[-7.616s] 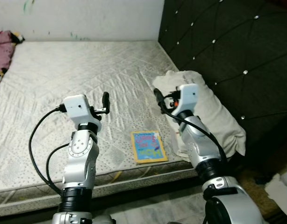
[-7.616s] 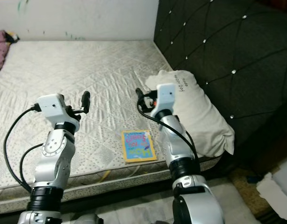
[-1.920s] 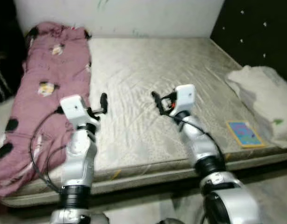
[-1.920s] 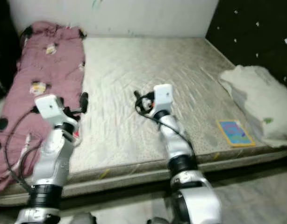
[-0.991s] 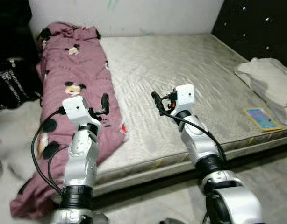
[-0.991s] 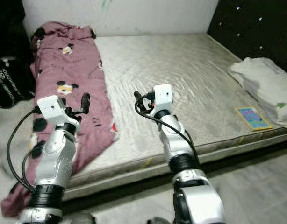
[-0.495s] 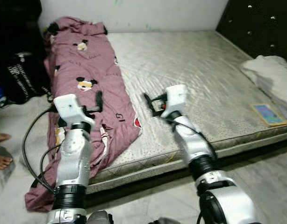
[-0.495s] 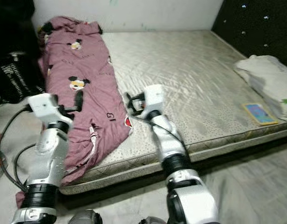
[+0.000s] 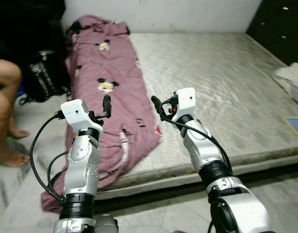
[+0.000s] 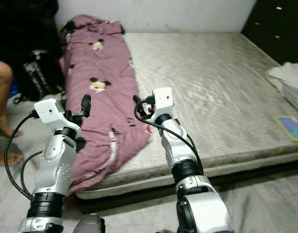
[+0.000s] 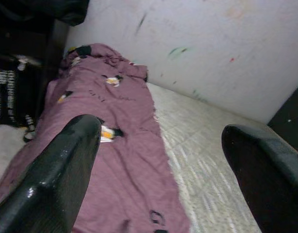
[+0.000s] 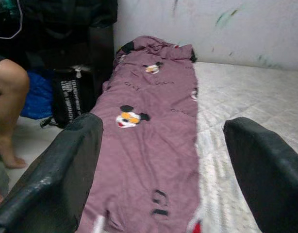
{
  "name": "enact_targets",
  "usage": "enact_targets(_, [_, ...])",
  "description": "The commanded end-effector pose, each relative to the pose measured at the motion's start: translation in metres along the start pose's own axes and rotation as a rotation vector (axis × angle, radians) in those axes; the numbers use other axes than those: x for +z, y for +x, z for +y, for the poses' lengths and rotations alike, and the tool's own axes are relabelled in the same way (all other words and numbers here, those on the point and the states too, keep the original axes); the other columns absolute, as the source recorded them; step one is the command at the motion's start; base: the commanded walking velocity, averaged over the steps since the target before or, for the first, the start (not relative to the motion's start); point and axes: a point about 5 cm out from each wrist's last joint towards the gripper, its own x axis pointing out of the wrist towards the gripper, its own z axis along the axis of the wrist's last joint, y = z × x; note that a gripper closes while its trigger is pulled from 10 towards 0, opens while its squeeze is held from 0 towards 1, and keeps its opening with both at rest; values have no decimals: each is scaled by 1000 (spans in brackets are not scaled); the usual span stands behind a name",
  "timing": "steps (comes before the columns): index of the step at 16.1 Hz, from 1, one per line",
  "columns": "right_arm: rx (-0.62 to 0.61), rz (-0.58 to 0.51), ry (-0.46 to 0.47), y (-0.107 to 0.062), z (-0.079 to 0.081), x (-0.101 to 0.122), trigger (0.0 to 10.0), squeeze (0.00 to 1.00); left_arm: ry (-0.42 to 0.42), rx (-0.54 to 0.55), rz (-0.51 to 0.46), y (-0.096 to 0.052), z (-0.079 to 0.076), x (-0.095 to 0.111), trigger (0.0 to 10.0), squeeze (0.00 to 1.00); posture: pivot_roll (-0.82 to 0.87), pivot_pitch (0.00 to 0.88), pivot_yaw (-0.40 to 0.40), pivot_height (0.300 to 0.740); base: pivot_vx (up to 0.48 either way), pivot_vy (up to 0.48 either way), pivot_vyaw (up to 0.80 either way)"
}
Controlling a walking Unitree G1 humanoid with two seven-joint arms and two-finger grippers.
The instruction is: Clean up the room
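Observation:
A mauve blanket [image 9: 110,92] printed with cartoon mice lies along the left side of the bare grey mattress [image 9: 226,92], and its near end hangs over the edge to the floor. Both arms are raised in front of me. My left gripper [image 9: 107,104] hovers above the blanket's near part, open and empty. My right gripper [image 9: 156,103] is held over the blanket's right edge, also open with nothing in it. In the wrist views the black fingers [image 11: 61,170] [image 12: 57,174] stand wide apart and the blanket [image 12: 154,145] stretches away between them.
A person's bare legs [image 9: 6,111] are at the far left on the floor, next to a black bag [image 9: 44,73]. A white pillow [image 9: 292,80] and a blue book [image 9: 296,127] lie at the mattress's right edge. A dark padded headboard [image 9: 280,19] rises at the right.
The whole view has swung left: blanket, bag and the person's legs have come further into view, while pillow and book have slid to the right edge. Both arms keep their pose.

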Motion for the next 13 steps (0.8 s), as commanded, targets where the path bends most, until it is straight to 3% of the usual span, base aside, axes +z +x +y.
enact_targets(1, [3,-17,-11,2,0,5,10000,0,2,-21,-11,2,-4,4,10000,0,38,0,-81,740,0,480,0])
enact_targets(4, [3,-20,-12,2,0,5,10000,0,7,-30,-28,2,-6,6,10000,0,36,0,-79,740,0,0,0])
enact_targets(8, [4,-25,-10,2,0,6,10000,0,-2,-44,-35,2,-7,7,10000,0,35,0,-77,740,0,0,702])
enact_targets(13, [4,-19,-9,2,1,5,10000,0,-3,-45,-35,2,-7,7,10000,0,37,0,-77,740,247,0,261])
